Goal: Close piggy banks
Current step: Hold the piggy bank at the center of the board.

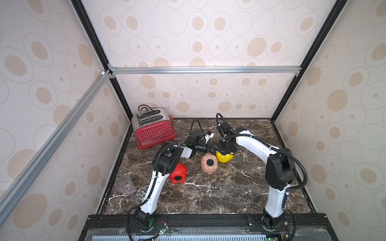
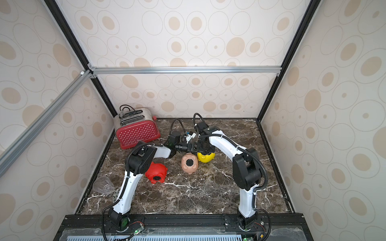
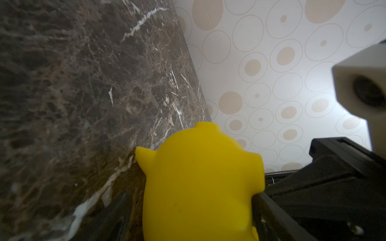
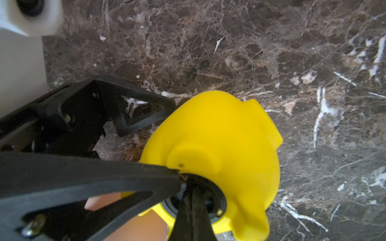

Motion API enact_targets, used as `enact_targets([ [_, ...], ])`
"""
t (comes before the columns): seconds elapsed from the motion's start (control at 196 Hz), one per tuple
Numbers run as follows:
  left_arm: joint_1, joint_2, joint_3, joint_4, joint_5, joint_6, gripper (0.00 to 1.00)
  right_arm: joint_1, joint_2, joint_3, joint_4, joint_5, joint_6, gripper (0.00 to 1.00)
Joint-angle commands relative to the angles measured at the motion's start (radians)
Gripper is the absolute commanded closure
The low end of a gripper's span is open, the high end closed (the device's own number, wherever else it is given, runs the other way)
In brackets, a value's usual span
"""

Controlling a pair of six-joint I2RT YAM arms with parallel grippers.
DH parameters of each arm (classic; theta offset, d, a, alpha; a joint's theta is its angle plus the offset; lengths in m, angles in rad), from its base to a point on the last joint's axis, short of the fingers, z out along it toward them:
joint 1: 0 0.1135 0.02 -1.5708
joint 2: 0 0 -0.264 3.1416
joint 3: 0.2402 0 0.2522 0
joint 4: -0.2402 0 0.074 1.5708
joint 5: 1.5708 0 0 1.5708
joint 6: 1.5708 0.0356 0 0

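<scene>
Progress check from my end: the job looks two-thirds done, with the last third under the tools.

The red pig lies on the bench well back from both claws, by the left arm's elbow. There is a black stopper in its belly hole, so I count it closed. The peach pig sits belly-up just short of the claws, on my side of them, and its black stopper looks seated too.

That leaves the yellow pig, which is right at both claws. The left claw is spread wide and straddles the pig's body. One finger touches its flank, but the wrist view shows a sliver of bench at the other, so I read it as bracing, not clamping. The right claw is pinched fully together, its tips down at the rim of the dark plug in the belly hole.

I can't tell whether that plug is flush or only part-way in, because the fingers hide most of it. My call is that seating it is the only step left.
</scene>
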Motion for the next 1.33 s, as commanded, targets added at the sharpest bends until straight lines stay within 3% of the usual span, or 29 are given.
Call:
enact_targets([
  [0.0, 0.001, -0.001, -0.032, -0.022, -0.024, -0.020, 0.11, -0.011, 0.024, 0.024, -0.071, 0.008, 0.063, 1.00],
  [0.408, -0.004, 0.013, -0.046, 0.017, -0.024, -0.042, 0.11, -0.027, 0.016, 0.004, -0.037, -0.017, 0.173, 1.00],
  [0.816, -0.009, 0.022, -0.045, 0.030, -0.018, -0.049, 0.11, -0.060, 0.036, -0.026, 0.033, -0.150, 0.272, 1.00],
  [1.32, -0.008, 0.007, -0.026, 0.051, -0.015, -0.078, 0.11, -0.060, 0.000, -0.014, -0.004, -0.146, 0.234, 0.99],
])
